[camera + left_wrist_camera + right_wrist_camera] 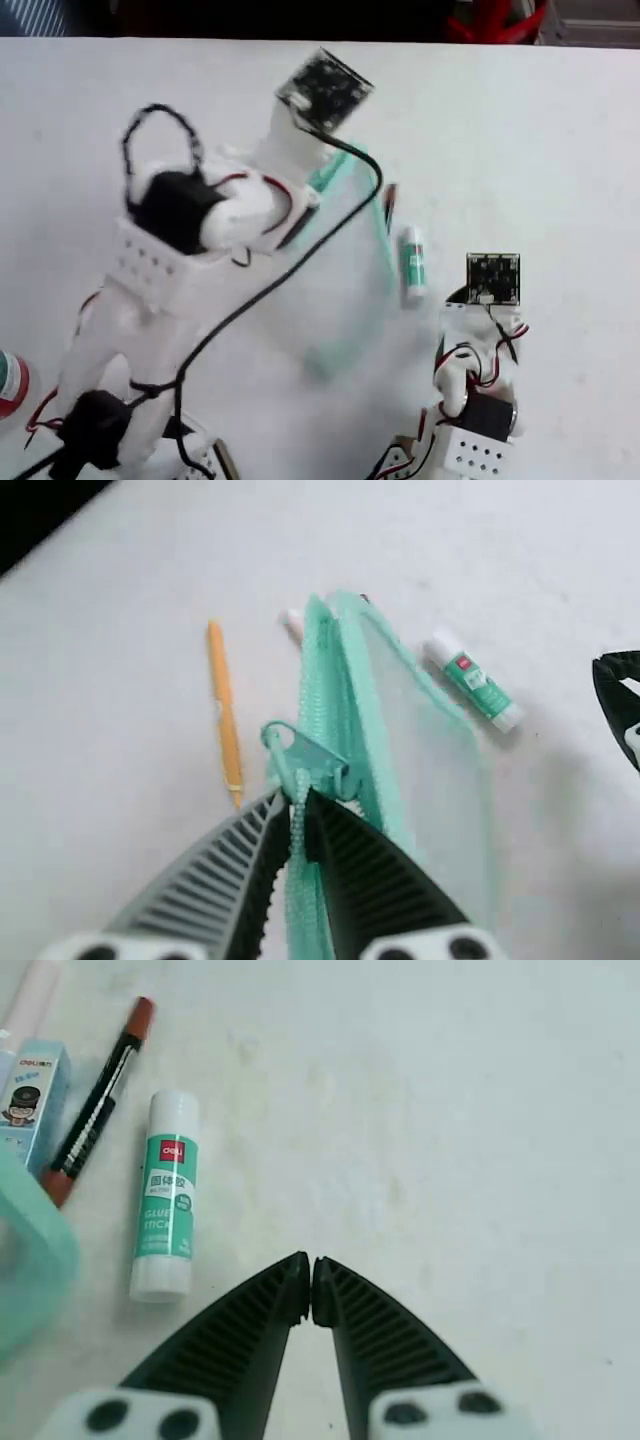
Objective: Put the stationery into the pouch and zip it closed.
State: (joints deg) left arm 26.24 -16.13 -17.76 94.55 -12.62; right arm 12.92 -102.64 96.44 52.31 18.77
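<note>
The mint mesh pouch is held up off the white table, its zipper edge toward my left gripper. My left gripper is shut on the pouch's zipper band, just below the zipper pull. An orange pencil lies beside the pouch, and a glue stick lies on its other side. My right gripper is shut on nothing, hovering over bare table near the glue stick. A red-and-black pen and a small blue box lie beside a corner of the pouch.
From above, the pouch hangs above mid-table between the left arm and the right arm, with the glue stick and pen to its right. A red-and-green object sits at the left edge.
</note>
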